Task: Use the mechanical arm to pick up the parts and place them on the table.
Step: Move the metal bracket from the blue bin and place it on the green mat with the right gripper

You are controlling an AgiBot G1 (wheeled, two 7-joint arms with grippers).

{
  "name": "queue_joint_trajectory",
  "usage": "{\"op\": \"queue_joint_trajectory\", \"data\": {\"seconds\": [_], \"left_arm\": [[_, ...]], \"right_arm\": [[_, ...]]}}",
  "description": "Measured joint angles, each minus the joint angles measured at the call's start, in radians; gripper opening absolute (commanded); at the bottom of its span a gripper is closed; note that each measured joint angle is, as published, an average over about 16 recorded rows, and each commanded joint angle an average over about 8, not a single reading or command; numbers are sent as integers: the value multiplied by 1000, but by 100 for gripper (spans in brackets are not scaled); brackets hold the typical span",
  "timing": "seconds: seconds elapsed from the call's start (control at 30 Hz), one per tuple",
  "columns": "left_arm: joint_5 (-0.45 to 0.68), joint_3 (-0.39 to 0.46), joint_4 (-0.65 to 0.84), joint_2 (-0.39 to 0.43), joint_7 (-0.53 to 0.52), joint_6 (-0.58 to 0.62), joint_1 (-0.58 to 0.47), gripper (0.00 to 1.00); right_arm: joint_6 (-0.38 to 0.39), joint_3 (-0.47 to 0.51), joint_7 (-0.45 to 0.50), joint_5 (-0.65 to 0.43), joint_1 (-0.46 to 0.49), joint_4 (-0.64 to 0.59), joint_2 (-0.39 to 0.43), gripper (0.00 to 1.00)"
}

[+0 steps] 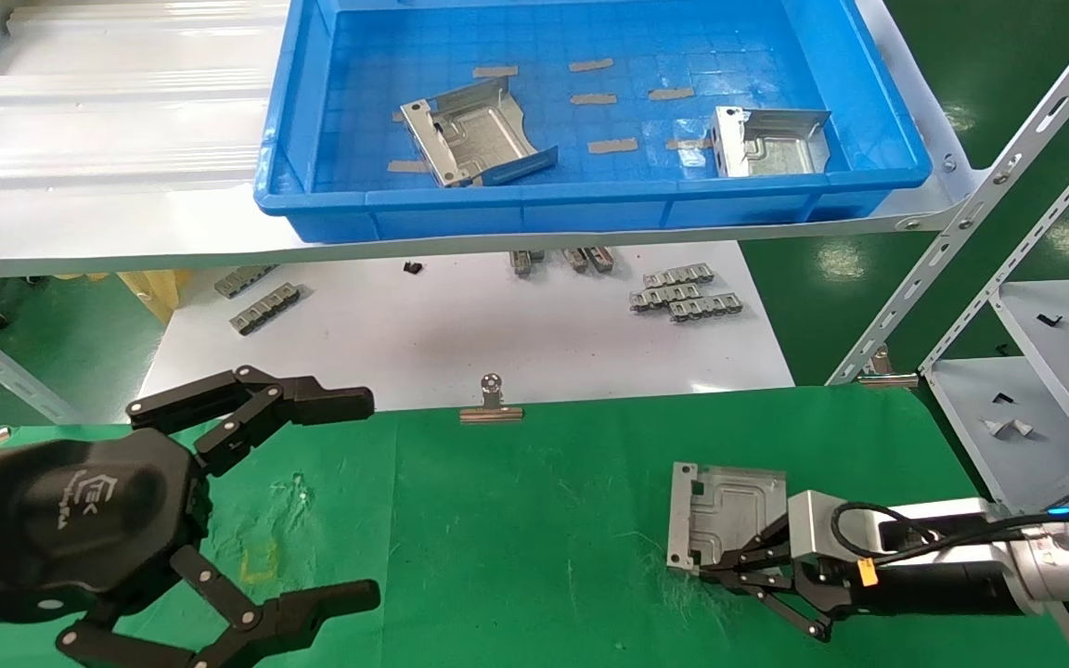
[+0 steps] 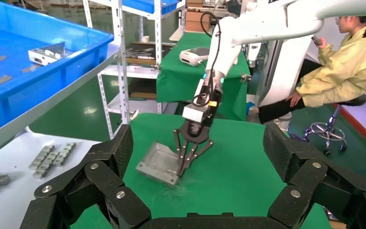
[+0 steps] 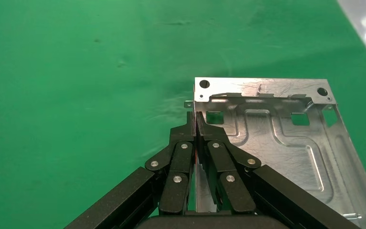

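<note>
1. Right gripper [image 1: 729,564] (the yellow-tagged mechanical arm) sits low near the table's [image 1: 516,557] front-right corner, fingers pinched together on the folded-up side edge of one part [image 1: 725,513].
2. That part lies on the green mat, tray side up; whether it is fully flat or tipped on the gripped edge, cannot tell for sure (left wrist view suggests a slight tilt).
3. Right wrist view: fingertips [image 3: 196,128] meet on the thin wall near the part's corner, jaws nearly closed with only sheet thickness between.
4. Handling guess: thin stamped steel, light, stiff, slick and sharp-edged. It likely pivots if pinched at one corner, so the raised flange mid-side is the better hold.
5. Two more parts in the blue tray [image 1: 590,199] on the shelf beyond the table's far edge: one [image 1: 474,139] toward the tray's left, one [image 1: 766,141] toward its right.
6. Left gripper [image 1: 247,506] hovers over the table's left-front area, fingers spread wide, holding nothing.
7. Small grey toothed strips [image 1: 683,292] and a binder clip [image 1: 492,404] lie near the far edge, apart from both grippers.
8. Task progress guess: one part down or nearly, two left.
</note>
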Motion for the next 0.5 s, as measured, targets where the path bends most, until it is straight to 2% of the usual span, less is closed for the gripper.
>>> {"op": "queue_joint_trajectory", "data": {"seconds": [0.5], "left_arm": [[0, 0, 0, 0, 0, 0, 0, 100]], "right_arm": [[-79, 4, -177, -10, 60, -270, -99, 0]]}}
